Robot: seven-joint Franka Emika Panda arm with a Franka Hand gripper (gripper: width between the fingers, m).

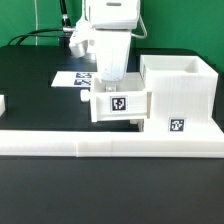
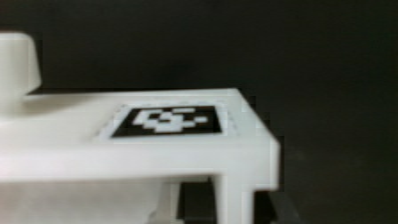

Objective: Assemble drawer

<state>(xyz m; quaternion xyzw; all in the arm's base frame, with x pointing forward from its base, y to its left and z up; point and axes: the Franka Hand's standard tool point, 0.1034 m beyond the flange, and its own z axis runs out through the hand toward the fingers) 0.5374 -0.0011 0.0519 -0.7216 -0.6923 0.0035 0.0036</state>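
The small white drawer tray box (image 1: 121,104), with a square marker on its face, is above the black table at the left side of the large white housing (image 1: 182,92) in the exterior view. My gripper (image 1: 109,84) comes straight down onto the tray. In the wrist view the tray's marked face (image 2: 169,121) takes up the lower left part of the picture. A white rounded part (image 2: 15,62), perhaps its knob, is at the edge. My gripper (image 2: 246,208) has its dark fingertips (image 2: 205,206) on either side of one tray wall, shut on it.
The long low white border bar (image 1: 110,146) runs along the near side, right in front of the tray and housing. The marker board (image 1: 78,78) lies flat behind the tray. A small white part (image 1: 2,103) shows at the exterior view's left edge.
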